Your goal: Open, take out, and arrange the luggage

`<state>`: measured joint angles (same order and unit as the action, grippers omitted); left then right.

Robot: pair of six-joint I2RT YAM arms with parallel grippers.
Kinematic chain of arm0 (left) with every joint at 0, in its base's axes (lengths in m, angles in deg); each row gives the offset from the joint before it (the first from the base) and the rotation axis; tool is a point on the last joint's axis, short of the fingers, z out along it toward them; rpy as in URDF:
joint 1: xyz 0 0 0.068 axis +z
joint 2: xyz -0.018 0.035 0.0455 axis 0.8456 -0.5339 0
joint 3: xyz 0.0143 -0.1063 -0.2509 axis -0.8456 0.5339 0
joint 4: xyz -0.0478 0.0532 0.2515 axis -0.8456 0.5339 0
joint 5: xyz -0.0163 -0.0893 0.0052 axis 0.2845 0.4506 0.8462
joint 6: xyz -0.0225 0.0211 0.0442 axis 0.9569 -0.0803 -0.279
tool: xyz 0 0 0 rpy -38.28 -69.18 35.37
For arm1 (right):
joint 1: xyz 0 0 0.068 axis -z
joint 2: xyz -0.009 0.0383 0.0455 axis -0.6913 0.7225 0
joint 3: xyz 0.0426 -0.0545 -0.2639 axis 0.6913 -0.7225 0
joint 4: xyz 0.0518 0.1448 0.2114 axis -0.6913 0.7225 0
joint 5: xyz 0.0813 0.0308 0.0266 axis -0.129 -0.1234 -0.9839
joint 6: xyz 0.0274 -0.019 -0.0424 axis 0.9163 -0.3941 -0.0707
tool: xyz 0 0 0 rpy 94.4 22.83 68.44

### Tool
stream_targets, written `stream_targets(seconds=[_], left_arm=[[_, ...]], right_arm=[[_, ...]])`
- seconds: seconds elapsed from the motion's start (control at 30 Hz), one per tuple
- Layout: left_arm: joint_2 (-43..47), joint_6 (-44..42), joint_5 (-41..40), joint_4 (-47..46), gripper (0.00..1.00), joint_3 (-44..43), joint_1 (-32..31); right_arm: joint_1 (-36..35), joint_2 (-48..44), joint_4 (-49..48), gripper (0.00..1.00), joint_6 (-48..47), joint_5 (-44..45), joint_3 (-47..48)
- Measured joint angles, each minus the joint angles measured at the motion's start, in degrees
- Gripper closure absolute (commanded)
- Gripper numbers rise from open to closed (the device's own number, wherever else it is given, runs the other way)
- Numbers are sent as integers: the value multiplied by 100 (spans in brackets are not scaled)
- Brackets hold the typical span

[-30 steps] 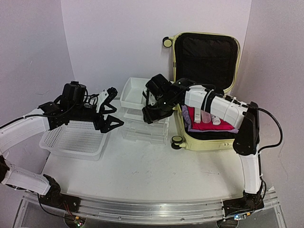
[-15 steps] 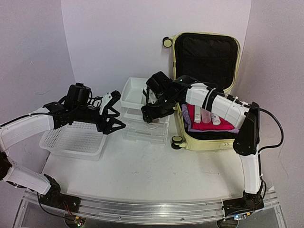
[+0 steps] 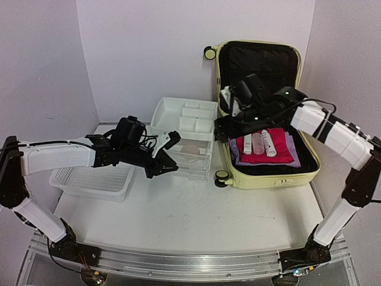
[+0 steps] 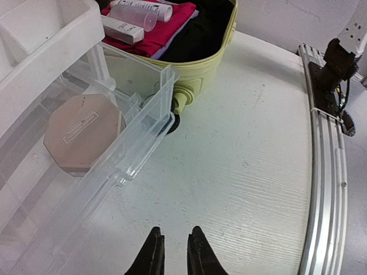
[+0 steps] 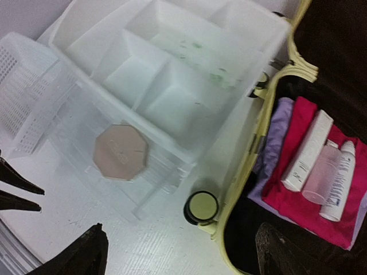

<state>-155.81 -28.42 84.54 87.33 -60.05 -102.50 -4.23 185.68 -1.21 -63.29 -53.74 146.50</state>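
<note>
Standing open at 2 o'clock on the tabletop (image 3: 178, 208), lid upright so its contents are reachable, the luggage (image 3: 268, 179) has the right hand (image 3: 222, 131) poised wide open above its 9 o'clock rim, while the left hand (image 4: 172, 252), nearly closed and empty, fronts the pulled-out drawer (image 4: 123, 152).

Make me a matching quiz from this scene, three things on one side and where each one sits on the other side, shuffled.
Things:
1. octagonal compact
2. red cloth
3. mesh basket

Places:
A. inside the luggage, under the bottles
B. on the left side of the table
C. in the pulled-out clear drawer

Pairs: 1-C, 2-A, 3-B
</note>
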Motion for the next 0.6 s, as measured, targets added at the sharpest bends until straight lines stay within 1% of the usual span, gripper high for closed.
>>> stream_targets(seconds=[0.1,0.2,0.3,0.43,0.53,0.6], left_arm=[[-306,48,-409,-409,85,0,-87],[-564,120,-863,-693,86,-50,-116],[-855,151,-1274,-881,86,-227,-116],[-1137,125,-1665,-1010,84,-468,-120],[-1362,96,-1836,-1078,84,-704,-120],[-1491,79,-1928,-1130,81,-844,-120]], right_arm=[[516,-780,-173,10,63,63,-903],[935,-1285,-232,10,142,205,-1665],[1034,-1692,-229,9,201,299,-2302],[1032,-2090,-203,9,262,326,-2647],[1034,-2280,-208,9,289,343,-2686],[1034,-2337,-229,9,306,343,-2686]])
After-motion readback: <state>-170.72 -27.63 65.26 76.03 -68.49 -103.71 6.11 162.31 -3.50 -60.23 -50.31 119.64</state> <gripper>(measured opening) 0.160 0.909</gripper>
